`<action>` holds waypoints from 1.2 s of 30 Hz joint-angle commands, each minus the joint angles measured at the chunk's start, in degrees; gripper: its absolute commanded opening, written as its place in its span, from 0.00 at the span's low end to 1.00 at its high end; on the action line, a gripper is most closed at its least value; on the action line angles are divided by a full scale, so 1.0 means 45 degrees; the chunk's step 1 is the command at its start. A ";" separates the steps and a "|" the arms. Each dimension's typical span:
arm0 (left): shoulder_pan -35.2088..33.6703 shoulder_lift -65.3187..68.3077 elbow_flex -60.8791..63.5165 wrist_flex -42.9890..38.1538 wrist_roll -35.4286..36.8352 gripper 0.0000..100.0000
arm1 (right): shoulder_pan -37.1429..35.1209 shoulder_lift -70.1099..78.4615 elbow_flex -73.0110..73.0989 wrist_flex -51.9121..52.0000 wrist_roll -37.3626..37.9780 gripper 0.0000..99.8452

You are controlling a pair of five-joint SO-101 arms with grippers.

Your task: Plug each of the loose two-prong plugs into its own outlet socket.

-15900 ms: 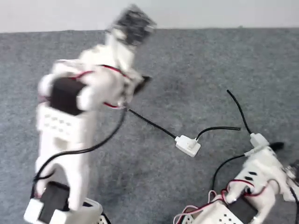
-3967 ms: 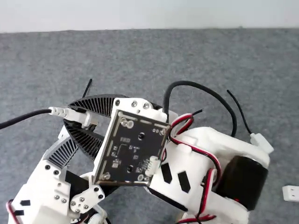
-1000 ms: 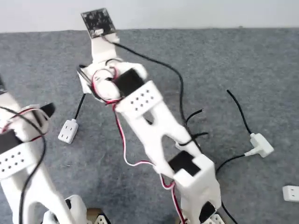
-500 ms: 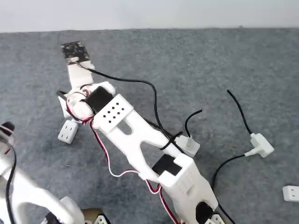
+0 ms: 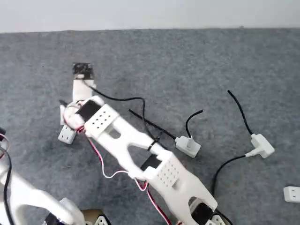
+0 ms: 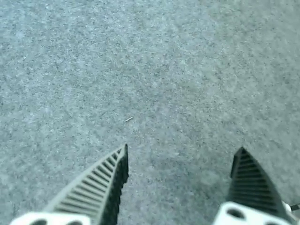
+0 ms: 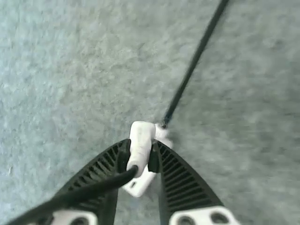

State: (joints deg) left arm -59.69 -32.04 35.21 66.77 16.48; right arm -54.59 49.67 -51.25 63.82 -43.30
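Note:
My right gripper (image 7: 140, 144) is shut on a white two-prong plug (image 7: 141, 137), whose black cable trails back toward the wrist. Directly under the plug lies a white outlet socket (image 7: 135, 183), with its own black cable (image 7: 194, 61) running away across the carpet. Whether the prongs are in the socket is hidden. In the high view the right arm (image 5: 126, 136) stretches to the far left, and its gripper (image 5: 65, 118) hangs over that socket (image 5: 66, 134). My left gripper (image 6: 183, 157) is open above bare grey carpet, holding nothing.
A joined white plug and socket (image 5: 188, 145) lies mid-table with black cables. Another white plug unit (image 5: 260, 145) sits at the right, and a small white block (image 5: 291, 193) lies near the right edge. The left arm (image 5: 14, 192) stands at the lower left.
The right arm has swung left and come down over the socket at the far left. The left arm has drawn back toward the lower-left corner.

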 commanded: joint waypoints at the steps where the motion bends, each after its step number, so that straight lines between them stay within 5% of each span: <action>1: -0.0059 -0.0078 -0.0557 -0.0020 0.0195 0.35 | -0.0283 0.0088 -0.2403 0.0791 0.0547 0.01; 6: -0.0098 -0.0098 -0.0557 -0.0020 0.0195 0.35 | -0.0947 0.0654 -0.4454 0.1455 0.4747 0.01; 18: -0.0742 -0.0098 -0.0615 -0.0039 0.0176 0.35 | 0.0147 0.1748 -0.5236 0.2354 1.0510 0.01; 36: -0.0723 -0.0098 -0.0244 -0.0547 0.0176 0.35 | -0.0928 0.2706 -0.5275 0.2276 1.5629 0.01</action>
State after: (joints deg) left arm -62.86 -32.04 35.21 65.80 16.66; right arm -58.29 63.21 -72.00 74.73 23.34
